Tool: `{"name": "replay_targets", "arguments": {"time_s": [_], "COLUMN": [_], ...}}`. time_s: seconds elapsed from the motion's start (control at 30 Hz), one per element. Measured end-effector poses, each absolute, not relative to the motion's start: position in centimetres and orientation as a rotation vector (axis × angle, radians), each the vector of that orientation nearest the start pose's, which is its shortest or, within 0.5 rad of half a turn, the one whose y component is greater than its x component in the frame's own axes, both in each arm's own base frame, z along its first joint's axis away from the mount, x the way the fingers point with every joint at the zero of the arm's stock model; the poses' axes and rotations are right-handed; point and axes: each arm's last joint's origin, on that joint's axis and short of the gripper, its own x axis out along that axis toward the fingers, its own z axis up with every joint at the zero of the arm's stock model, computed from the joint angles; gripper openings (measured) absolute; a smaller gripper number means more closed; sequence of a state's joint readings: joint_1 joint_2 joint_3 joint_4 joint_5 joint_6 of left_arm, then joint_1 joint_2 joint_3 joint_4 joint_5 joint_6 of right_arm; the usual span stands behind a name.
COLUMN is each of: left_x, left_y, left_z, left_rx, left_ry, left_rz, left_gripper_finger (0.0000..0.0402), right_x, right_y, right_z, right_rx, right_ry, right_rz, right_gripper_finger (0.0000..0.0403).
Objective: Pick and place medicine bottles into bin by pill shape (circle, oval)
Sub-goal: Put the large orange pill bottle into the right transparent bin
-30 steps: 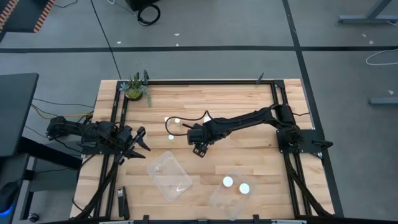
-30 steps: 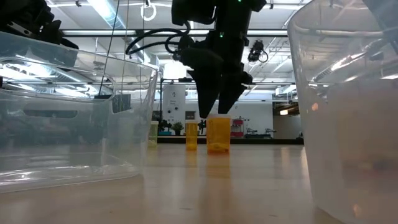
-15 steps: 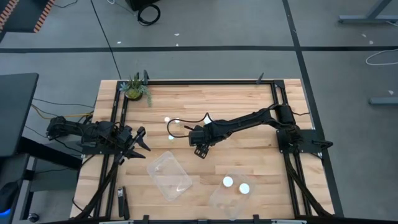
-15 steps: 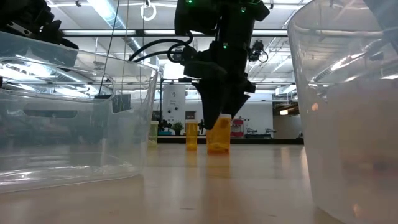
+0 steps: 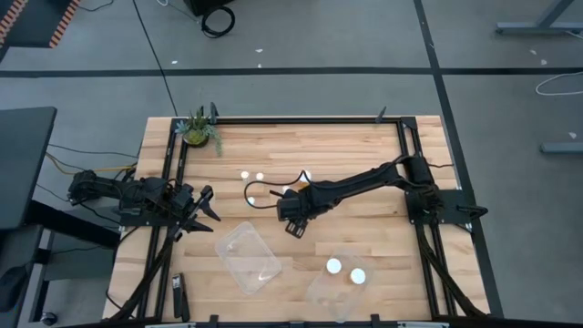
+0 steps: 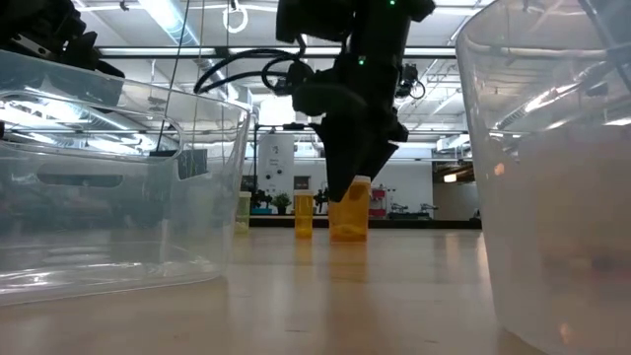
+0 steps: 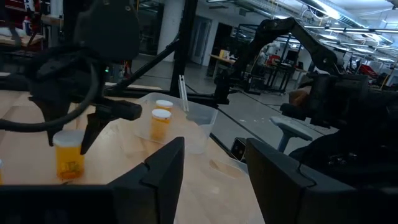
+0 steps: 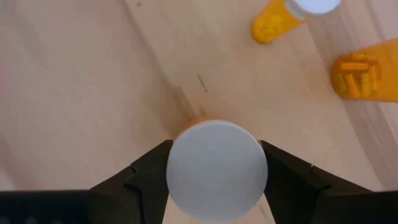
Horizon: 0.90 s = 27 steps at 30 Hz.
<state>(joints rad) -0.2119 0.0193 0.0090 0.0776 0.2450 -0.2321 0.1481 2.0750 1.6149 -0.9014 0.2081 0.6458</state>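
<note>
seven medicine bottles [image 5: 333, 266] counted in the high view, two clear tubs [image 5: 248, 257], one potted plant [image 5: 198, 130], two arms

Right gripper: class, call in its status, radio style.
Right gripper straddling a capped bottle, fingers at the cap. Left gripper open, parked at table's left edge. Two more bottles nearby, clear of the grasp.

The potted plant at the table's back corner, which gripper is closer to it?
Left. The left gripper waits at the table's left edge, below the potted plant; the right gripper works at mid-table, farther off.
</note>
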Motion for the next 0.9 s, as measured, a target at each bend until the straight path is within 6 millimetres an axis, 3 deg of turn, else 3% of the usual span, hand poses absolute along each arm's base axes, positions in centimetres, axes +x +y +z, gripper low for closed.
{"name": "replay_targets", "arguments": {"time_s": [0.4, 0.9], "left_x": [9.4, 9.4], "left_y": [-2.7, -2.7], "left_z": [17.3, 17.3], "left_rx": [-0.227, -0.227], "left_ry": [-0.015, -0.015], "left_rz": [-0.462, -0.462], "left_gripper_finger": [0.0181, 0.0178], "right_x": [41.2, 39.0], "right_y": [9.8, 16.9], "right_z": [21.8, 22.0], "right_rx": [0.298, 0.352], "right_ry": [1.212, 1.243], "right_rz": [-0.397, -0.277], "right_gripper_finger": [0.0228, 0.0229]}}
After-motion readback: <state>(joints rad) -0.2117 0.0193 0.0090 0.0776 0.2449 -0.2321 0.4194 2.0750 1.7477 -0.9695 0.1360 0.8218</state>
